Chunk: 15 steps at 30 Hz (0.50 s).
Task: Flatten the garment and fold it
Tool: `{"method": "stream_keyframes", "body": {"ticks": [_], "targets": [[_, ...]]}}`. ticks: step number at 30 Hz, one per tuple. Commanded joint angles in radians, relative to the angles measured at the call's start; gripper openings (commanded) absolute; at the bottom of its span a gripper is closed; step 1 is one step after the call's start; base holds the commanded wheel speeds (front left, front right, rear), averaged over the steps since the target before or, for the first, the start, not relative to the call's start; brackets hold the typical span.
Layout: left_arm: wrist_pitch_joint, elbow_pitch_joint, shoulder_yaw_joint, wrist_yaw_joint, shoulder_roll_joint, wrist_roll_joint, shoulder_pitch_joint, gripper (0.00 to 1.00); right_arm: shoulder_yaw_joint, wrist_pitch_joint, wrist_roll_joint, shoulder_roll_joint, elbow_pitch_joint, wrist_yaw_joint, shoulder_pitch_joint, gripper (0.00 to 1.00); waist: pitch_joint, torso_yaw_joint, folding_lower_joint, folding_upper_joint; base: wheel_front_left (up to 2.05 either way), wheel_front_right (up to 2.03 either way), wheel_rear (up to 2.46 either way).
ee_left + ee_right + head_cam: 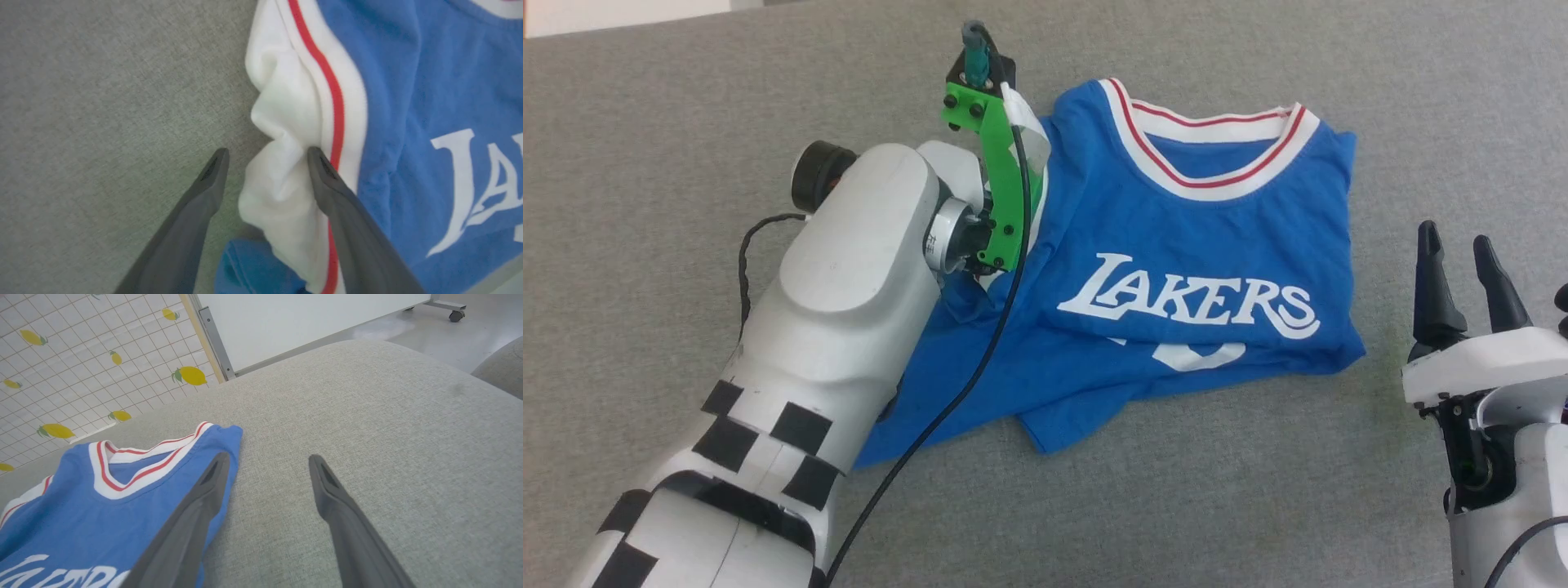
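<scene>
Currently the left claw [265, 157] stands wide over the edge of the Lakers jersey [1176, 237], its two dark fingers straddling the bunched white sleeve [282, 122]. One fingertip [316, 157] touches the sleeve right beside the red stripe of its trim. The other fingertip [218, 157] hangs over bare grey upholstery [102, 122] just outside the cloth. Nothing is pinched between them. Past the stripe-side finger spreads the blue body of the shirt with the first white letters of its print, and near the claw's base a fold of blue cloth pokes out from under the sleeve.

In the head view the pale left forearm lies across the jersey's lower corner, with a green bracket [1001, 188] on the wrist and a black cable [947, 408] trailing back along the arm.

The right claw [1454, 241] is also spread wide and empty, fingers pointing up over bare upholstery. The jersey lies to its left, near but apart, and so rests between the two claws. It lies front up, with the red-and-white collar [1209, 155] on the side away from both claws. The LAKERS lettering [1188, 298] is nearer, and the hem is rumpled so that only part of a white number [1201, 355] shows below it.

Ahead of the right claw, beyond the upholstery's rounded edge, stand a lemon-print sheet [81, 355] and a white panel [306, 322] on a caster [454, 315].
</scene>
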Motion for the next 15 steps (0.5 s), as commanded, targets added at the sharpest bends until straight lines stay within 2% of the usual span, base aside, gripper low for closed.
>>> {"method": "stream_keyframes", "body": {"ticks": [1,2,3,4,5,10,15], "targets": [[0.011,0.008,-0.011,-0.007,0.005,0.008,-0.012,1.0,0.002,-0.012,0.01,0.0,0.007,-0.001,-0.019,1.0,0.022,-0.019,-0.0001,-0.0001,0.0,0.0,0.0],[0.023,0.016,-0.021,-0.011,0.005,0.011,-0.009,1.0,0.003,-0.015,0.01,0.0,0.01,-0.001,-0.021,1.0,0.023,-0.019,-0.0001,-0.0001,0.0,0.0,0.0],[0.031,0.021,-0.023,-0.013,0.003,0.005,-0.003,0.51,0.004,-0.019,0.012,0.0,0.014,-0.001,-0.022,1.0,0.026,-0.019,-0.0001,-0.0001,0.0,0.0,0.0],[0.026,0.019,-0.025,-0.016,0.001,0.003,-0.001,0.13,0.004,-0.023,0.012,0.0,0.017,-0.001,-0.023,1.0,0.028,-0.018,-0.0001,-0.0001,0.0,0.0,0.0],[0.018,0.016,-0.027,-0.02,-0.001,0.001,0.0,0.0,0.004,-0.024,0.011,0.0,0.021,-0.001,-0.025,1.0,0.029,-0.014,-0.0001,-0.0001,0.0,0.0,0.0],[-0.066,-0.005,-0.014,-0.028,-0.003,-0.006,-0.009,0.0,0.002,-0.032,0.002,0.0,0.039,-0.001,-0.026,1.0,0.016,0.015,-0.0001,-0.0001,0.0,0.0,0.0],[-0.21,-0.049,0.063,-0.011,-0.002,-0.05,-0.014,0.0,0.0,-0.031,-0.01,0.0,0.049,-0.001,-0.02,1.0,-0.026,0.062,-0.0001,-0.0001,0.0,0.0,0.0]]}}
